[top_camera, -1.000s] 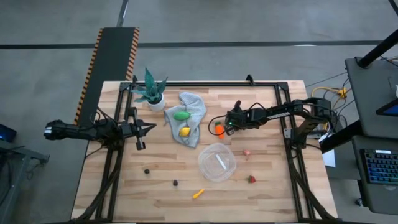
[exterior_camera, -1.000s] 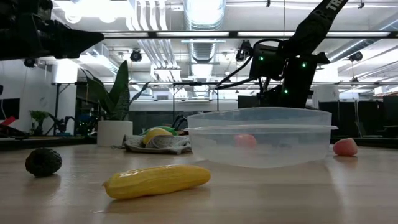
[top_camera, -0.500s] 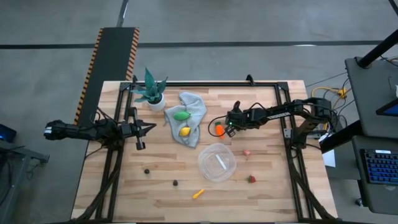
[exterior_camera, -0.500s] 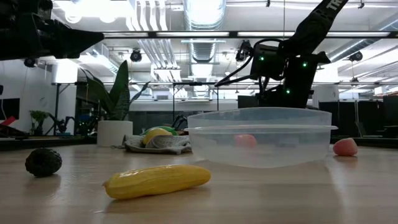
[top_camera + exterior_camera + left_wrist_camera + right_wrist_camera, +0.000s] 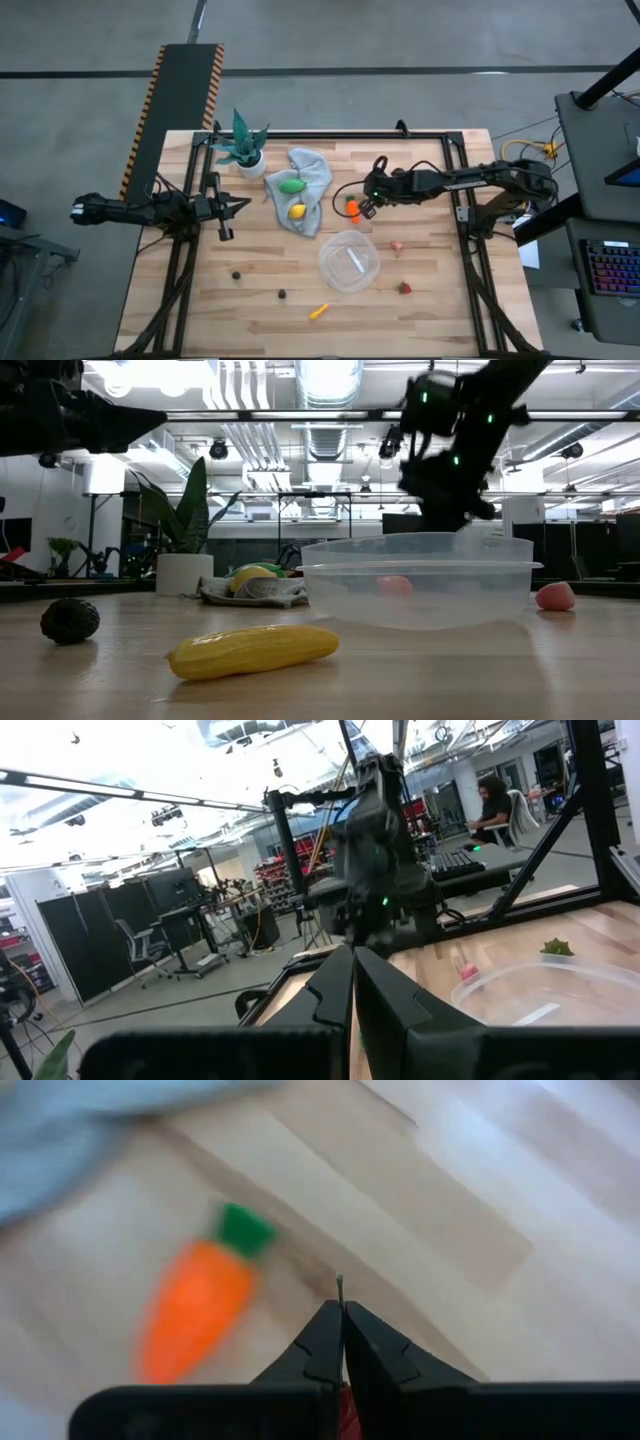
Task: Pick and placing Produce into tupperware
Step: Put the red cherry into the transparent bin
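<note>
The right gripper (image 5: 362, 207) had risen beside the carrot (image 5: 351, 207), fingers pressed together; it should spread first.

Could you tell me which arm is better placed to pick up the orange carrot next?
The right one. Its end effector, fingers shut, hangs just beside the carrot, near the tupperware. The left end effector, also shut, waits at the table's left edge, beyond the grey cloth.

Clear, seemingly plastic tupperware (image 5: 349, 262)
</note>
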{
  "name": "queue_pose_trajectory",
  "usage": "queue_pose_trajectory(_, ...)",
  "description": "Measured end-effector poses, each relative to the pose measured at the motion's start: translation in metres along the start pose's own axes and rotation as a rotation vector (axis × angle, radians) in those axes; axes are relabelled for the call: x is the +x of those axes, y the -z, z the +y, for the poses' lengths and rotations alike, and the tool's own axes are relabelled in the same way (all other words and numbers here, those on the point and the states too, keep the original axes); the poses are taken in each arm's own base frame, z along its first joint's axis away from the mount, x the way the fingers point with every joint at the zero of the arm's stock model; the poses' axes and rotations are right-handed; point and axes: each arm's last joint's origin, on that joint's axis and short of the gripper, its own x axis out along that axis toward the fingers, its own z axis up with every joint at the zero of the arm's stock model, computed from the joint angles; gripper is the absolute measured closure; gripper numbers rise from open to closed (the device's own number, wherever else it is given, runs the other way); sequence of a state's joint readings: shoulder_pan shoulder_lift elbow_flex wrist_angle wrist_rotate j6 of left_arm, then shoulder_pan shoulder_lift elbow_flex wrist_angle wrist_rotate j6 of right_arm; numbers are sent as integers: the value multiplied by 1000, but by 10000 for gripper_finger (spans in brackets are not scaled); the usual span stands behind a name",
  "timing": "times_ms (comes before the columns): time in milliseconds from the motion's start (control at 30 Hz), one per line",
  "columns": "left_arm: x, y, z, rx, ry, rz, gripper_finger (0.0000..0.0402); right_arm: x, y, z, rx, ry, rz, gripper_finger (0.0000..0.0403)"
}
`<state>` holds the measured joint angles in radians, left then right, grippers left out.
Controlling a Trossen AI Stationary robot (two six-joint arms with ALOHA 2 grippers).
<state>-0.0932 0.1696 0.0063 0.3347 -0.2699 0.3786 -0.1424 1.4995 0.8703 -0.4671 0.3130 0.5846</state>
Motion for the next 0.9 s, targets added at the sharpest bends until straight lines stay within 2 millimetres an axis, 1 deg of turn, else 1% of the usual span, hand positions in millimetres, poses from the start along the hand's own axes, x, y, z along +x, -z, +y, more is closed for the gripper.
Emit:
queue_pose_trajectory(100,0,-1,0,0,-2,-6,402,-23,-4,15,-37,-76,-59,395)
queue_pose_trajectory(167,0,-2,1,-3,-3,-7,402,-42,-7,29,-57,-143,-109,395)
queue_pose_trajectory(300,0,-2,1,-6,-2,-7,402,-75,-4,59,-116,-255,-184,395)
queue_pose_trajectory(367,0,-1,0,-6,0,-4,402,-86,1,74,-142,-276,-210,395)
queue_pose_trajectory(433,0,0,0,-5,3,4,402,-92,7,88,-159,-292,-226,395)
queue_pose_trajectory(533,0,0,0,-5,5,5,402,-88,22,106,-187,-287,-205,395)
queue_pose_trajectory(667,0,0,0,-5,6,6,402,-66,37,123,-207,-235,-152,394)
queue_pose_trajectory(733,0,0,0,-6,5,5,402,-54,41,129,-222,-205,-127,394)
queue_pose_trajectory(900,0,0,0,-6,5,5,402,-32,47,142,-252,-182,-68,394)
